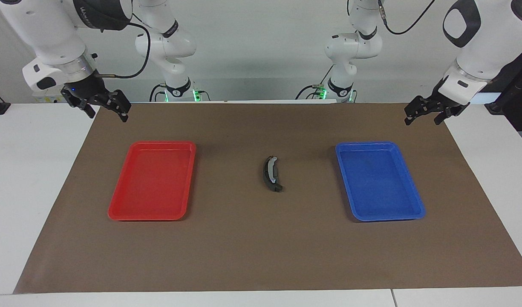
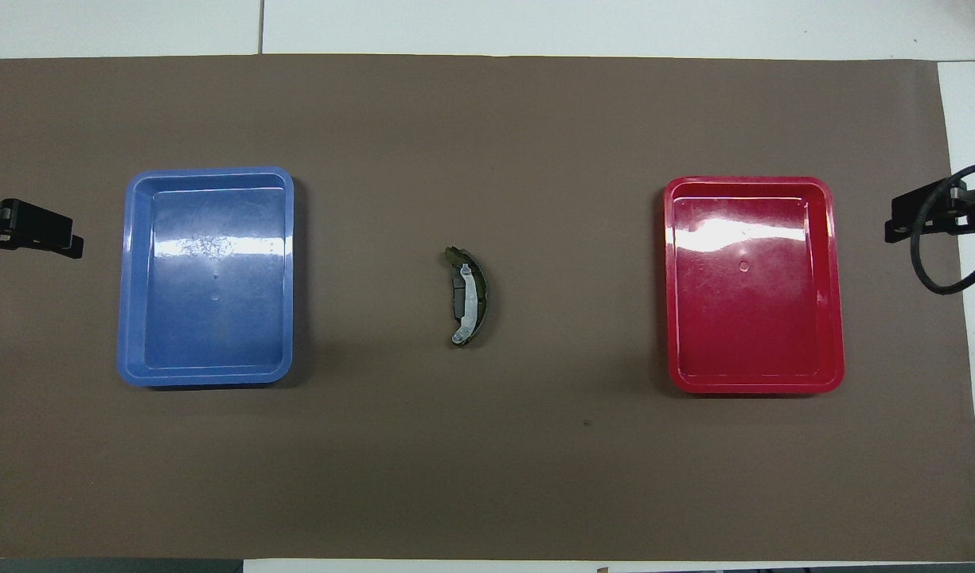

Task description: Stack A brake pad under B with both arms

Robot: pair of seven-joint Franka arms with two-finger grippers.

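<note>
B (image 1: 270, 174), the long dark crescent with a silver-grey strip, lies on the brown mat midway between the two trays; it also shows in the overhead view (image 2: 469, 296). The A brake pad (image 2: 457, 293), short and dark grey, shows partly from under B on the crescent's inner side. My left gripper (image 1: 423, 118) hangs open and empty over the mat's edge at the left arm's end, seen also in the overhead view (image 2: 65, 237). My right gripper (image 1: 108, 114) hangs open and empty over the mat's edge at the right arm's end, seen also in the overhead view (image 2: 893, 227).
A blue tray (image 1: 346, 170) lies toward the left arm's end and a red tray (image 1: 120, 200) toward the right arm's end; both hold nothing. The brown mat (image 1: 261, 256) covers most of the white table.
</note>
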